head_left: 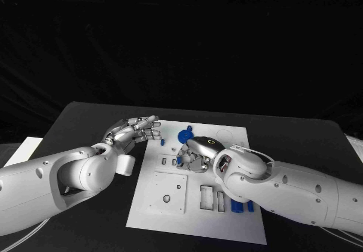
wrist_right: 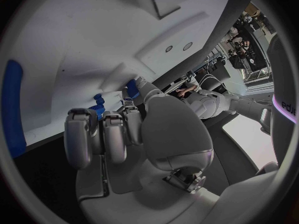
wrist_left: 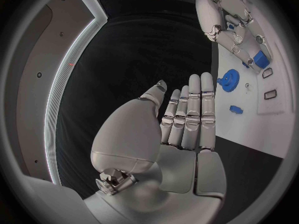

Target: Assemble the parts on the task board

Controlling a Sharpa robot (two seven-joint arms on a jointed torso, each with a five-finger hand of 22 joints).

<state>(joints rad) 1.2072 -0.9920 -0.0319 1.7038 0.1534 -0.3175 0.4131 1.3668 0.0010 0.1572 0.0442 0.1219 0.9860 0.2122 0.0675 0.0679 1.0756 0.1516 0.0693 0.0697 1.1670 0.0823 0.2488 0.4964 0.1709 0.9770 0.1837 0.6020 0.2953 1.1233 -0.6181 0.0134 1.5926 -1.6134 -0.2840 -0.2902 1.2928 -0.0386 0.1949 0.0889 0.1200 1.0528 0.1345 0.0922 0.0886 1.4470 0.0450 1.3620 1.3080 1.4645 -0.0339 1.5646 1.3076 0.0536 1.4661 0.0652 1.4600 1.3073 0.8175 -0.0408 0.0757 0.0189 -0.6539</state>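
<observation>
The white task board (head_left: 162, 210) lies in the middle of the black table. On its far end are a blue gear (head_left: 185, 136) (wrist_left: 229, 78) and a small blue piece (head_left: 162, 142) (wrist_left: 235, 109). My right hand (head_left: 198, 155) (wrist_left: 230, 20) is low over the board just in front of the gear, fingers curled around a ribbed blue part (wrist_right: 98, 104) (wrist_left: 258, 58) at its fingertips. My left hand (head_left: 140, 130) (wrist_left: 187, 119) hovers at the board's far left edge, fingers stretched out and holding nothing. Most of the held part is hidden.
Blue pegs (head_left: 241, 207) lie at the board's near right, beside rectangular slots (head_left: 212, 197). A square plate with holes (head_left: 166, 191) sits on the board's near left. A long blue peg (wrist_right: 12, 104) lies on the board. White paper (head_left: 22, 149) is at the table's left edge.
</observation>
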